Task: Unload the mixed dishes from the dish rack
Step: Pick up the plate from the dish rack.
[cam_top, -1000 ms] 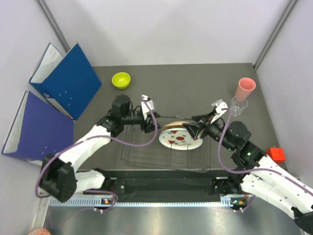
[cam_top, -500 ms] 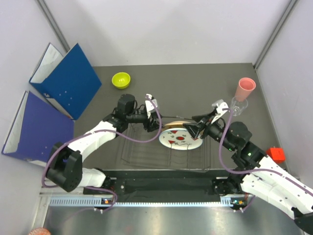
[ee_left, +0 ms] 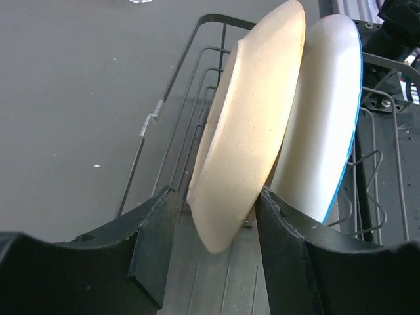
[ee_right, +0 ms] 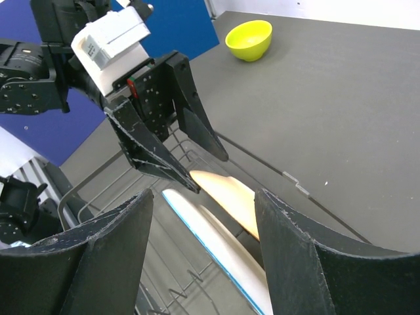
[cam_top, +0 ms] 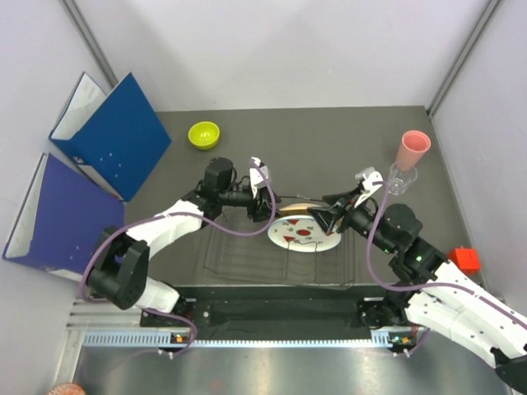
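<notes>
The black wire dish rack point(cam_top: 235, 255) holds two plates on edge. The pale tan plate point(ee_left: 252, 125) stands behind the white plate with red marks point(cam_top: 303, 234). My left gripper point(ee_left: 216, 197) is open and straddles the tan plate's left rim; the right finger lies close against the plate, and a gap shows at the left finger. My right gripper point(ee_right: 203, 197) hangs open around the right rims of both plates. A lime-green bowl point(cam_top: 204, 134) sits on the table at the back left. The salmon-pink cup point(cam_top: 412, 148) stands on the clear tumbler point(cam_top: 398, 178) at the back right.
Two blue ring binders point(cam_top: 115, 136) lean against the left wall. A small orange-red block point(cam_top: 464, 260) lies at the right edge, beside my right arm. The rack's upright wire dividers point(ee_left: 374, 164) stand near the white plate.
My left gripper slid right along the rack until its fingers came round the tan plate's rim, and its jaws narrowed a little. The right arm and plates stayed still.
</notes>
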Controlling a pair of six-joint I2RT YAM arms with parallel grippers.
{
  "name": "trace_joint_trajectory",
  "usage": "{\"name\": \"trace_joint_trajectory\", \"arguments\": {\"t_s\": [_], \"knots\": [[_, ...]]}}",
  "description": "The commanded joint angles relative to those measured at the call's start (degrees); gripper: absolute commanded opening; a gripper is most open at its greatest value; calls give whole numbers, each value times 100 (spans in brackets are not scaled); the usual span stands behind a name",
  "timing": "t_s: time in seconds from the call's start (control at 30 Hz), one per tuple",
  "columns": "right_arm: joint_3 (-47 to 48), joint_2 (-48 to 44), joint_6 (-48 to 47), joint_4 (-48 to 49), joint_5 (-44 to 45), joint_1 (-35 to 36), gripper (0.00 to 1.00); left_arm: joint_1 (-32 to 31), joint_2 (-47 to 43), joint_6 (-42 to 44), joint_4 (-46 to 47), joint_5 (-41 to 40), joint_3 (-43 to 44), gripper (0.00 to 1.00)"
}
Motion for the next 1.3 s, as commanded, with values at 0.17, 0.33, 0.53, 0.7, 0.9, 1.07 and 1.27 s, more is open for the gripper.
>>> {"name": "trace_joint_trajectory", "arguments": {"t_s": [0.17,0.33,0.53,0.7,0.9,1.07,1.27], "knots": [[54,-122,13,209,94,70,64,-120,387,-302,762,267,4,52],[19,-193,-5,156,129,70,63,-199,598,-407,921,267,4,46],[-17,-228,-22,138,173,70,63,-234,484,-398,921,56,-13,8],[1,-175,-22,200,129,79,63,-234,221,-267,666,-111,22,0],[-52,-167,13,253,103,79,63,-234,71,-284,683,-216,-92,0],[-52,-167,39,262,120,70,63,-234,-78,-460,859,-401,-171,0],[-52,-88,320,209,524,70,64,-243,-359,-504,877,-656,-233,0]]}}
